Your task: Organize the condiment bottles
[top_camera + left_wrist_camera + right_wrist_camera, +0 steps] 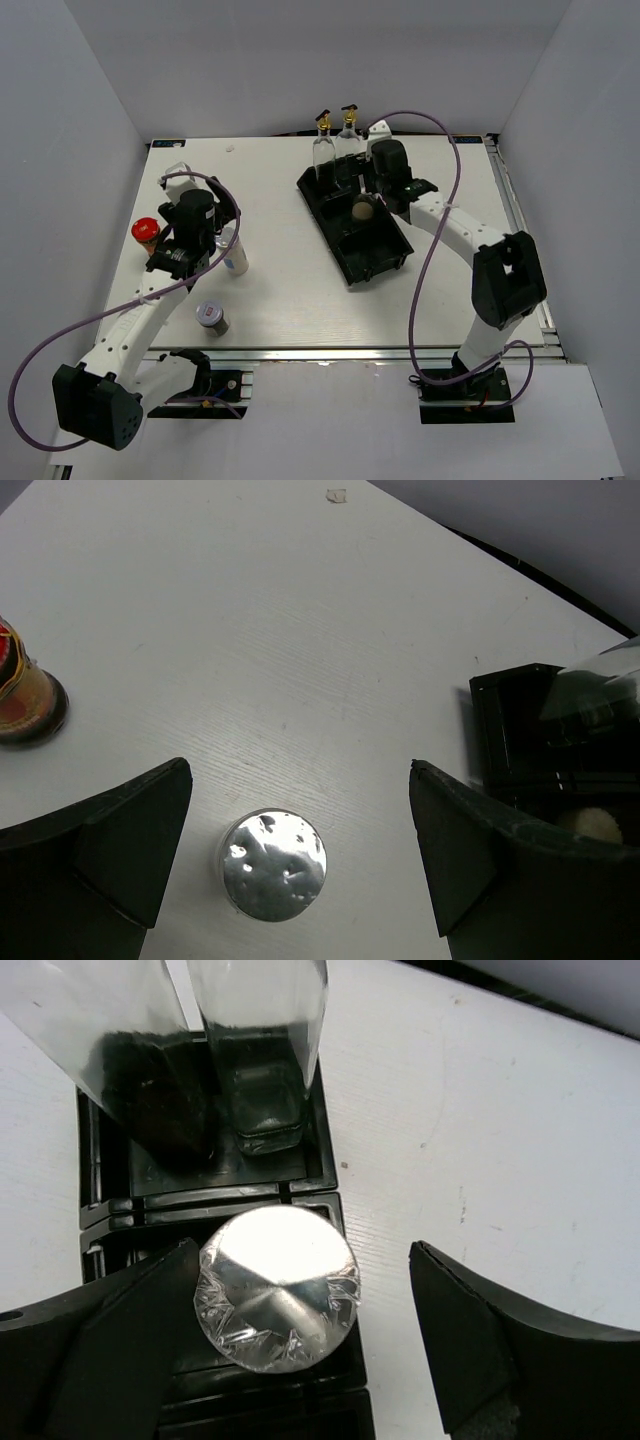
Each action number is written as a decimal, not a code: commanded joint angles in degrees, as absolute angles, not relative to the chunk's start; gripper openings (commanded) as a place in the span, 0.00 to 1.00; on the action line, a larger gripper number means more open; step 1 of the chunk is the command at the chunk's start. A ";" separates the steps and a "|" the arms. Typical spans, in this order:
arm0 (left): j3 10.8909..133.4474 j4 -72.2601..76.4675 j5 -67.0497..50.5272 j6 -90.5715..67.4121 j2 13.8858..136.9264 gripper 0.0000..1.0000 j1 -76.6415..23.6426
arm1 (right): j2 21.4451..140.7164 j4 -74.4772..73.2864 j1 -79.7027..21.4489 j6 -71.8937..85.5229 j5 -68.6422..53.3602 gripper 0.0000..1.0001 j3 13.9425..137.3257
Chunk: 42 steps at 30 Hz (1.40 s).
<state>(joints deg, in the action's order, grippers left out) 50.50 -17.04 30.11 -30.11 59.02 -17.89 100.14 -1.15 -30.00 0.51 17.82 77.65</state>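
Two tall clear glass bottles (323,150) (348,140) with gold spouts stand in the far compartment of the black tray (385,262). A silver-lidded shaker jar (363,210) sits in the middle compartment. My right gripper (368,192) hangs open over it; in the right wrist view the lid (278,1288) lies between my open fingers (120,1330), nearer the left one, below the bottles (262,1050). My left gripper (205,245) is open above a white silver-lidded jar (232,252), whose lid (272,865) shows between its fingers (130,840). A red-capped jar (146,232) stands to its left.
Another silver-lidded dark jar (211,317) stands near the table's front edge. The tray's near compartment holds nothing. The red-capped jar (25,695) and a tray corner (520,730) show at the edges of the left wrist view. Grey walls enclose the table.
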 commanded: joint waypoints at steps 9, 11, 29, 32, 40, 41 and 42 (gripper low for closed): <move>51.59 -21.26 26.72 -32.17 59.94 0.98 -17.75 | 75.96 -0.44 -29.71 -2.54 14.43 0.89 70.42; 51.68 -22.32 26.46 -32.52 61.26 0.98 -17.75 | 71.66 2.02 -29.79 -3.25 13.89 0.90 68.74; 52.12 -28.12 25.49 -34.81 70.22 0.95 -17.75 | 61.70 8.35 -29.53 -7.73 25.22 0.89 58.62; 52.47 -27.86 23.91 -34.72 70.75 0.74 -17.75 | 61.79 8.44 -29.36 -7.56 26.62 0.89 58.71; 53.96 -30.41 23.64 -34.10 69.18 0.30 -17.84 | 62.93 8.88 -28.04 -7.30 26.72 0.90 58.80; 54.31 -29.89 23.29 -34.01 68.82 0.19 -17.93 | 63.10 8.62 -27.78 -6.77 27.24 0.89 58.97; 55.01 -29.36 21.55 -33.93 68.30 0.15 -17.93 | 63.37 8.35 -26.99 -6.25 27.51 0.89 59.24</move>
<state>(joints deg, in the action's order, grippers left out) 51.51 -29.63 23.59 -34.17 70.98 -17.85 63.02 5.56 -28.23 -6.76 25.56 58.33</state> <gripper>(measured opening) 0.701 0.895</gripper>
